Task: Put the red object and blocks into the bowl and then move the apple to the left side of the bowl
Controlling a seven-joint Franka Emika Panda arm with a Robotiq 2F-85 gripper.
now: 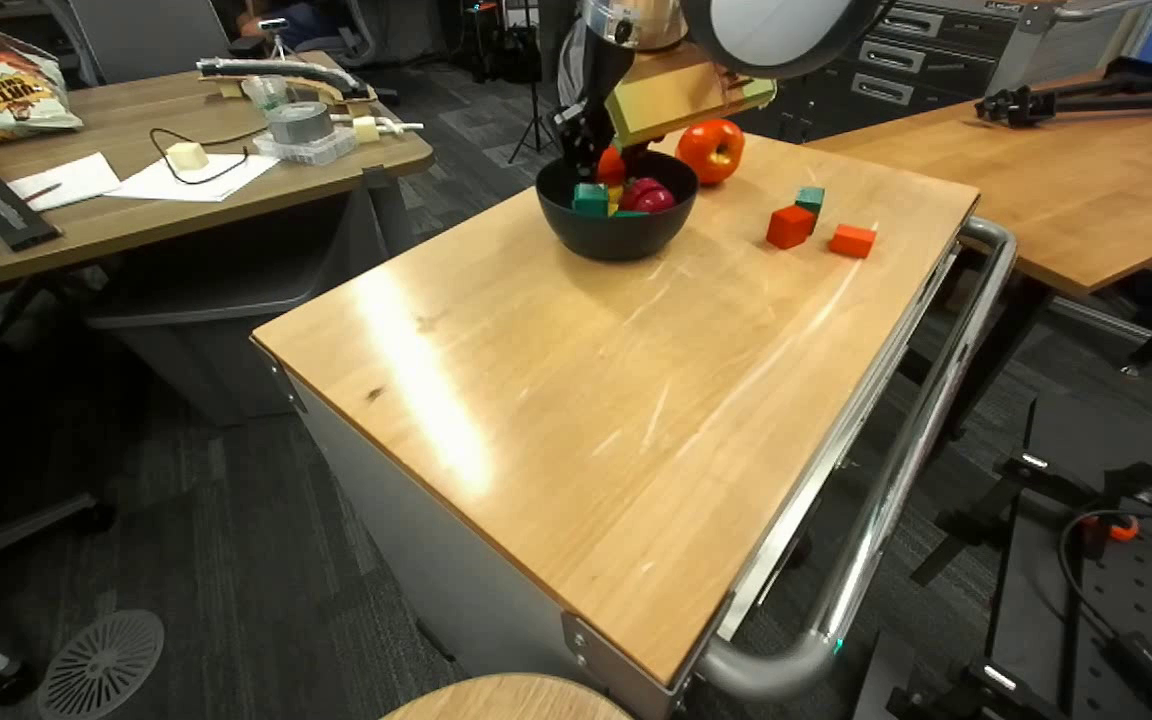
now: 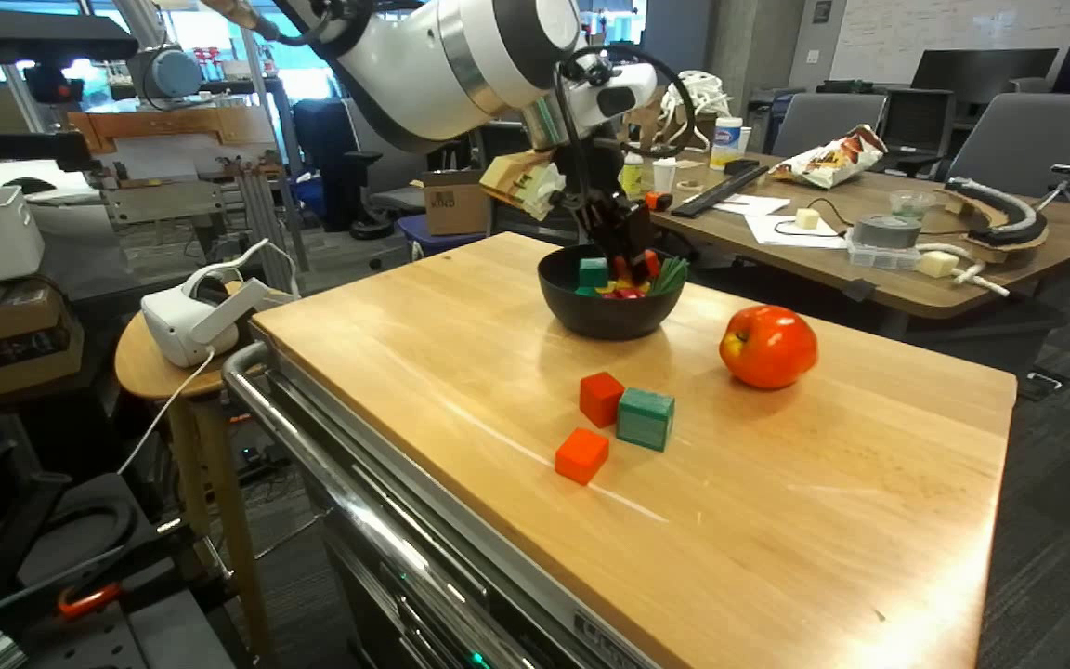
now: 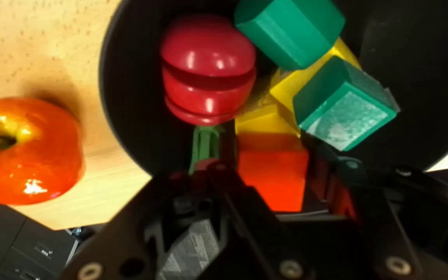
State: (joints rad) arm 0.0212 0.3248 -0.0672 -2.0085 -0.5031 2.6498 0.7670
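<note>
Red toy fruit in a round black bowl, with a dark gripper pointing down into it.

The glossy, grooved, green-leafed fruit lies beside green blocks, one with a pale scuffed face, and yellow blocks. A smooth red-orange block sits between the gripper's fingers; in the dark of the wrist view I cannot tell whether they grasp it or stand clear. The shiny, rounded apple rests outside the rim, a strip of tabletop between. Two other red-orange blocks and a sharp-edged green block stand close together toward the tabletop's metal rail. In an exterior view, scratched wooden tabletop lies open from bowl to near edge.
</note>
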